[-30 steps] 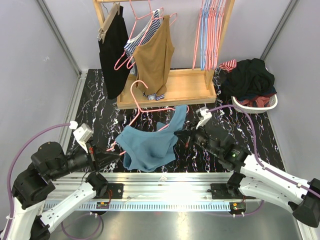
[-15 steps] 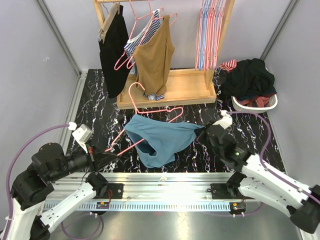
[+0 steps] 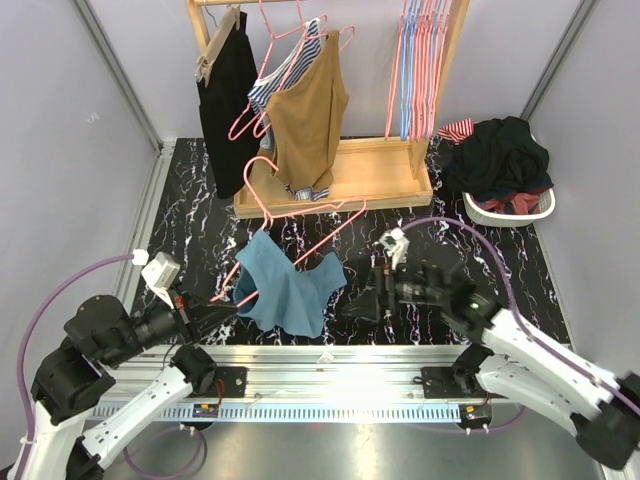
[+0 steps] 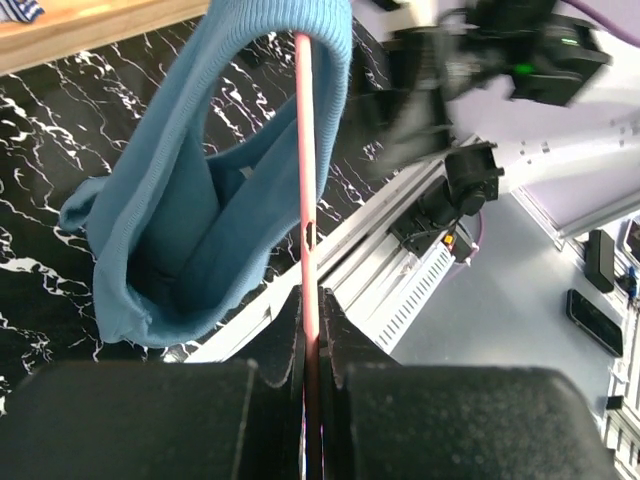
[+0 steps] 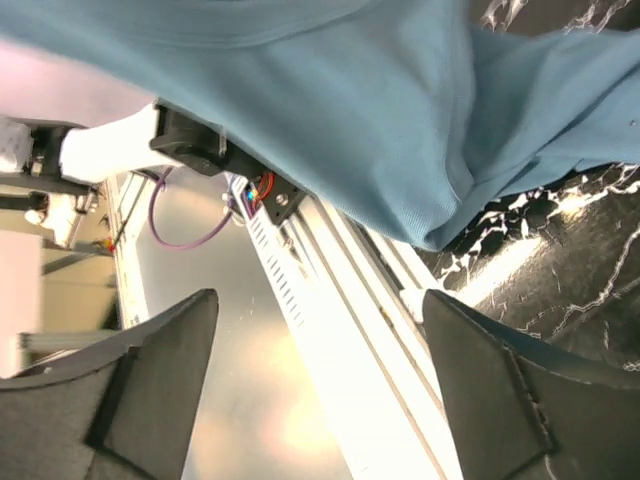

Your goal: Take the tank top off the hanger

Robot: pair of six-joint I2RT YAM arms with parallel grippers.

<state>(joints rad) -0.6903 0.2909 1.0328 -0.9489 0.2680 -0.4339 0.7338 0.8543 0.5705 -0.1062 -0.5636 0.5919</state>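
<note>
The blue tank top (image 3: 287,292) hangs in a bunch from the lower bar of a pink wire hanger (image 3: 335,228), with one strap looped over it. My left gripper (image 3: 213,308) is shut on the hanger's lower end; in the left wrist view the pink hanger (image 4: 304,150) runs up from between the closed jaws of the left gripper (image 4: 312,330) into the tank top (image 4: 190,230). My right gripper (image 3: 352,300) hovers just right of the cloth, open and holding nothing. In the right wrist view the tank top (image 5: 330,90) lies beyond the spread right gripper (image 5: 320,370).
A wooden rack (image 3: 340,180) at the back carries a black garment (image 3: 228,100), a brown top (image 3: 310,115) and spare hangers (image 3: 420,65). A white basket (image 3: 535,208) of dark clothes stands back right. The metal rail (image 3: 330,365) runs along the near edge.
My right gripper has opened and let go of the tank top. The cloth, stretched to the right before, has dropped back to the left and now hangs from the hanger alone.
</note>
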